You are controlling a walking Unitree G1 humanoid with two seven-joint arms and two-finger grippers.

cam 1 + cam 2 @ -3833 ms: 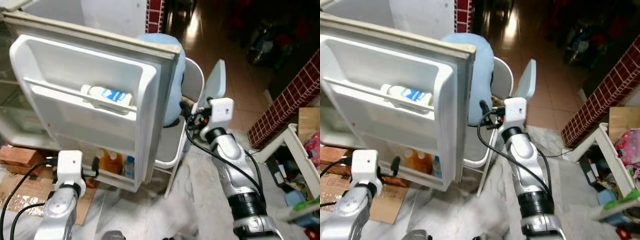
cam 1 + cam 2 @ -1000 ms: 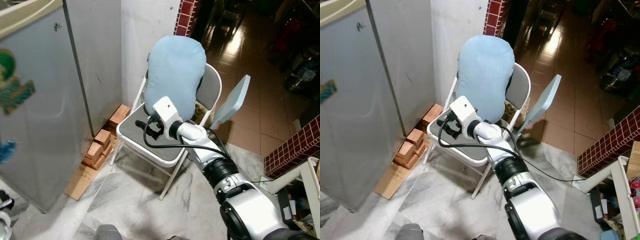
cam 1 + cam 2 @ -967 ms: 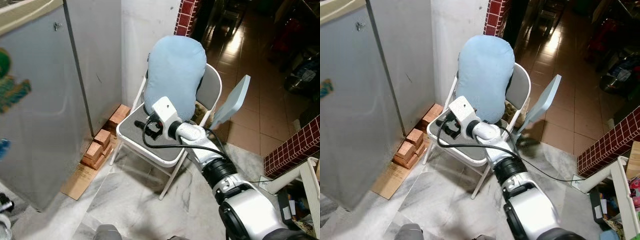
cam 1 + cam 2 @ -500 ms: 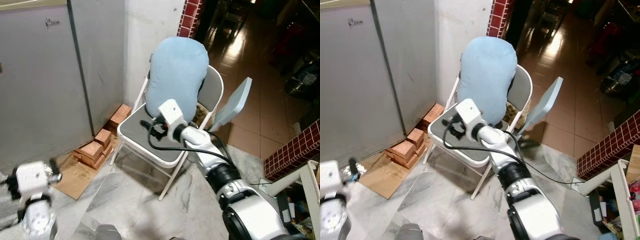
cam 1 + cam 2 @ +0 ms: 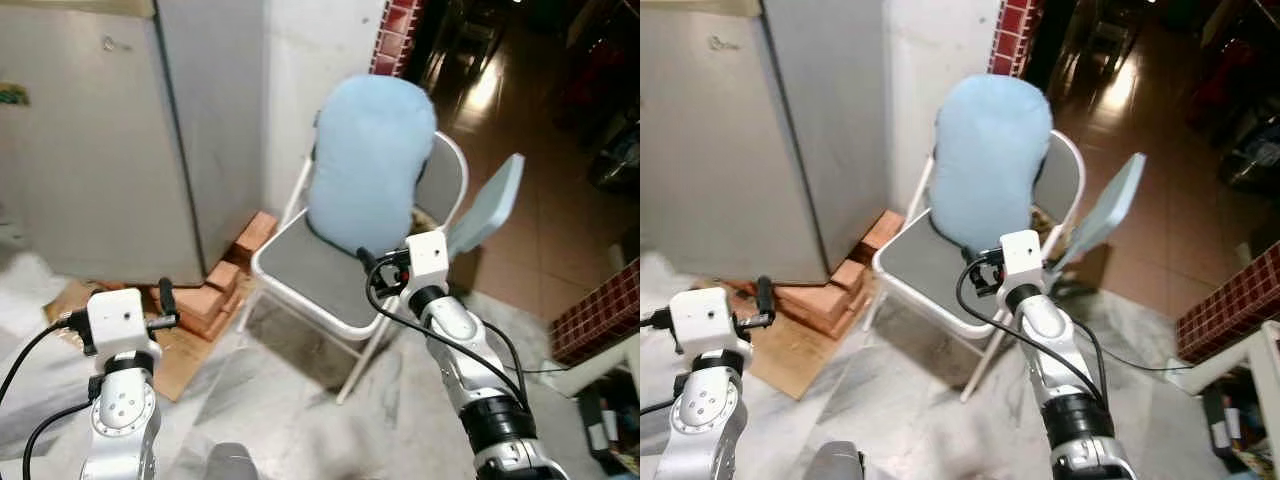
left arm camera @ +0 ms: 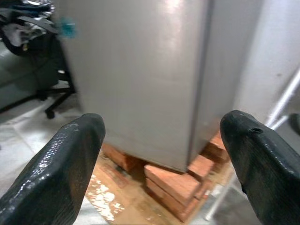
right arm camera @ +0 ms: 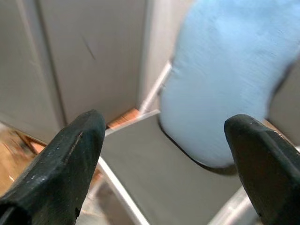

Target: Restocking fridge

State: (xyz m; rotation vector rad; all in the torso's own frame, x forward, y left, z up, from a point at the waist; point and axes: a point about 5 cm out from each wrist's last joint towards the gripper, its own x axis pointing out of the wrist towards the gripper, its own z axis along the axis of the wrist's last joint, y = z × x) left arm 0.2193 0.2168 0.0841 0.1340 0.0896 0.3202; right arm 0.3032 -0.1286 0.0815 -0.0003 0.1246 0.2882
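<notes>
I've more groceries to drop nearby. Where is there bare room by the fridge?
The grey chair seat in front of the blue cushion is bare. The marble floor between the arms is free. It is crowded under the fridge, with bricks and cardboard.

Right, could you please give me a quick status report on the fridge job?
Left tool open, empty, facing the grey metal fridge. Right tool open, empty, over the grey folding chair with the pale blue cushion. Fridge door closed.
</notes>
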